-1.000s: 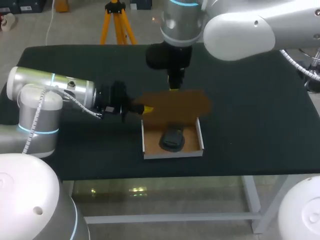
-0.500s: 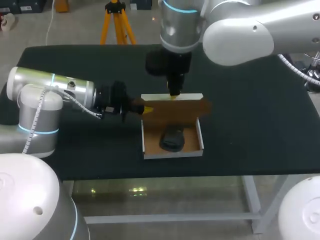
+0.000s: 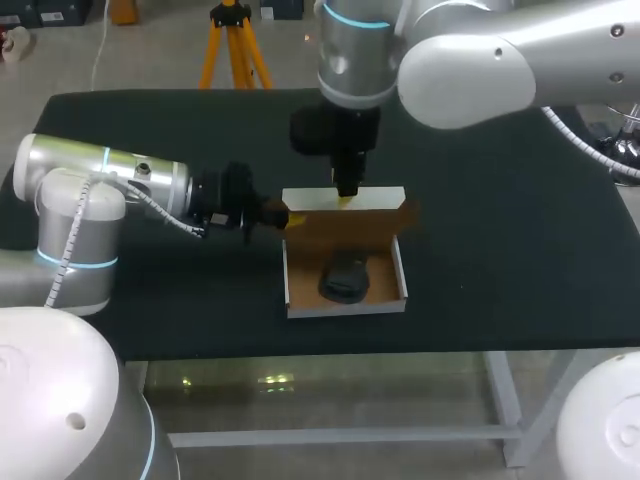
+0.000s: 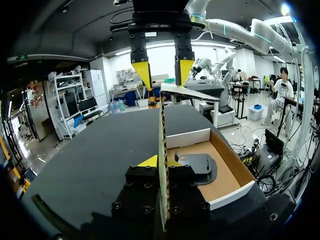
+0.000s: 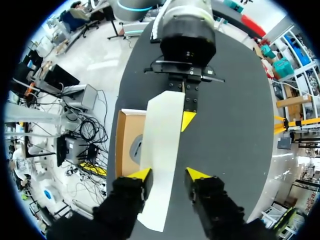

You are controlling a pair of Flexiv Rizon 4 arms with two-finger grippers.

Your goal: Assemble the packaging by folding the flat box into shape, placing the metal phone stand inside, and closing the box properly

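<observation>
Overhead: spotting a rectangular cardboard box [image 3: 345,308] mid-tabletop [image 3: 500,250], white-walled, brown inside, cradling the dark phone stand [image 3: 345,278]. Left wrist: left pincer [image 4: 161,161] clamping the upright lid [image 4: 162,130] by its thin edge. Right wrist: right pincer [image 5: 168,174] straddling the smooth white flap [image 5: 162,130], fingers apart, gripping nothing.

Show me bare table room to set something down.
Widest bare table lies right of the box, to the edge. A smaller strip: between left arm and front edge. Crowded behind the box: left pincer and right pincer at the raised lid.

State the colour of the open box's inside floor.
Brown. The floor of the box shows best in the left wrist view.
</observation>
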